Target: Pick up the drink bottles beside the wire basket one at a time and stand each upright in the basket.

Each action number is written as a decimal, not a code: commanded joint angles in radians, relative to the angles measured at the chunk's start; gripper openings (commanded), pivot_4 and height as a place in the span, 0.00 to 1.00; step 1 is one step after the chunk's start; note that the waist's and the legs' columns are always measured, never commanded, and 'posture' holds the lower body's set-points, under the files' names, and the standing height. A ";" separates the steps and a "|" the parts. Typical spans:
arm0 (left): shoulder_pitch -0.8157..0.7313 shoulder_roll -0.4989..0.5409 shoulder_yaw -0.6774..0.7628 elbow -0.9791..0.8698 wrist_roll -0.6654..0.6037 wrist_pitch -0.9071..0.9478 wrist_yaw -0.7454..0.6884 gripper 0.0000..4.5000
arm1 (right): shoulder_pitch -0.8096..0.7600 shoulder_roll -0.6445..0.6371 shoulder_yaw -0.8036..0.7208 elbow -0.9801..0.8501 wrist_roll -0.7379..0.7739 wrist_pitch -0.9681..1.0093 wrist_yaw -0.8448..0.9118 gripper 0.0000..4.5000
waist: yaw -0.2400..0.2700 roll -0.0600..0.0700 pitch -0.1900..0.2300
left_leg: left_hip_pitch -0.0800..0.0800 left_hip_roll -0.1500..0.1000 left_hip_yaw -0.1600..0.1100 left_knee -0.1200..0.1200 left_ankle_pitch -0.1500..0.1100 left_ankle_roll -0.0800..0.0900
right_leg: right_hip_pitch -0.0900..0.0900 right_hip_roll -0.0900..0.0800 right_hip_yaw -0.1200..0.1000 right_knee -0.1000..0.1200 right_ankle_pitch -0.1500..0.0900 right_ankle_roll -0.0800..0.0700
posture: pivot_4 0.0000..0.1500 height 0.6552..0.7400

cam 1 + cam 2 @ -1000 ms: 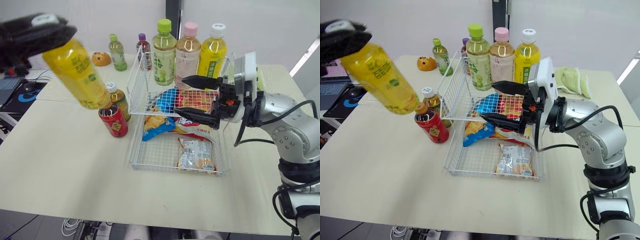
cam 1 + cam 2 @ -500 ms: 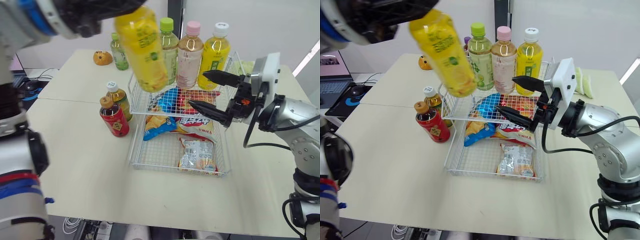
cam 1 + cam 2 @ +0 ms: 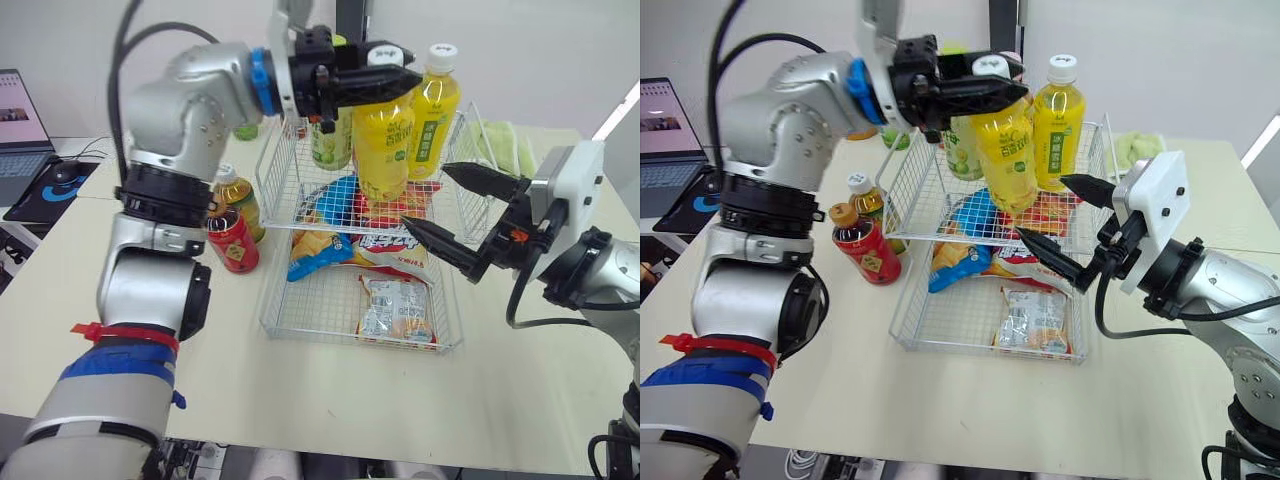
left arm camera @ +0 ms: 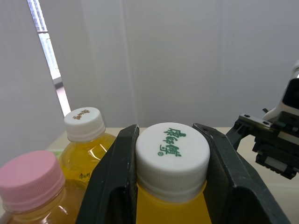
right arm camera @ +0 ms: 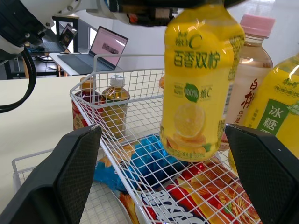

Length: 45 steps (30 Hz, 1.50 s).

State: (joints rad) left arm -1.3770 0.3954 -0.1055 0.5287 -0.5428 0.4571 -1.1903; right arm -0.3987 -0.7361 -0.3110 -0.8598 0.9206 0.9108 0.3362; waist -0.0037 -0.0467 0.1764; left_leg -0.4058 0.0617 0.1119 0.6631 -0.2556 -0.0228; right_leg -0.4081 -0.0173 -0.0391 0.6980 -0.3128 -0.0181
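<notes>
Left eye view: left end effector [image 3: 392, 66] grips yellow bottle [image 3: 383, 145] over wire basket [image 3: 275, 165]; right end effector [image 3: 425, 195] gapes.

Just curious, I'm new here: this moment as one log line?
left end effector: shut on yellow bottle, above basket | right end effector: open, by basket

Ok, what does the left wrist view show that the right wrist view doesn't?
The left wrist view gives the white cap pinched by the left tool. The right wrist view gives the wire basket, the snack packets in it, an amber bottle beside it, and a laptop. Both take in the yellow juice bottle and the pink-capped bottle.
</notes>
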 commanded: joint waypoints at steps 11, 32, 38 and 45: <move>-0.085 -0.168 0.014 0.074 0.106 -0.148 -0.044 0.30 | 0.072 -0.079 -0.096 -0.088 0.143 -0.017 -0.148 1.00 | -0.002 0.000 0.000 | 0.000 0.000 -0.001 0.000 0.000 0.000 | 0.000 0.000 0.000 0.000 0.000 0.001 | 1.00 1.00; 0.055 -0.004 0.235 -0.261 -0.018 0.124 0.137 0.99 | -0.025 -0.110 0.029 0.025 0.187 -0.108 -0.047 1.00 | -0.019 0.002 -0.001 | 0.003 0.001 -0.001 0.000 0.000 0.000 | 0.002 0.001 0.001 0.001 0.000 0.001 | 1.00 1.00; 0.304 0.194 0.390 -0.529 -0.066 0.268 0.290 0.99 | -0.132 -0.080 0.167 0.156 0.103 -0.157 0.125 1.00 | -0.031 0.003 -0.002 | 0.006 0.001 0.000 0.000 0.000 -0.001 | 0.003 0.001 0.002 0.004 0.000 0.000 | 1.00 1.00; 0.691 0.364 0.708 -0.824 -0.130 0.391 0.460 0.99 | -0.274 0.017 0.318 0.321 -0.006 -0.232 0.328 1.00 | -0.026 0.003 -0.002 | 0.005 0.001 -0.001 0.001 0.000 -0.001 | 0.003 0.001 0.002 0.004 0.000 0.000 | 1.00 1.00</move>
State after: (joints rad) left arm -0.7470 0.7357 0.5066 -0.2021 -0.6425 0.8274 -0.7571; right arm -0.6468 -0.7301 -0.0069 -0.5574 0.9411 0.7162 0.6117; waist -0.0293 -0.0437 0.1745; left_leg -0.4004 0.0627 0.1114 0.6638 -0.2552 -0.0236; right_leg -0.4051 -0.0170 -0.0370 0.7020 -0.3130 -0.0178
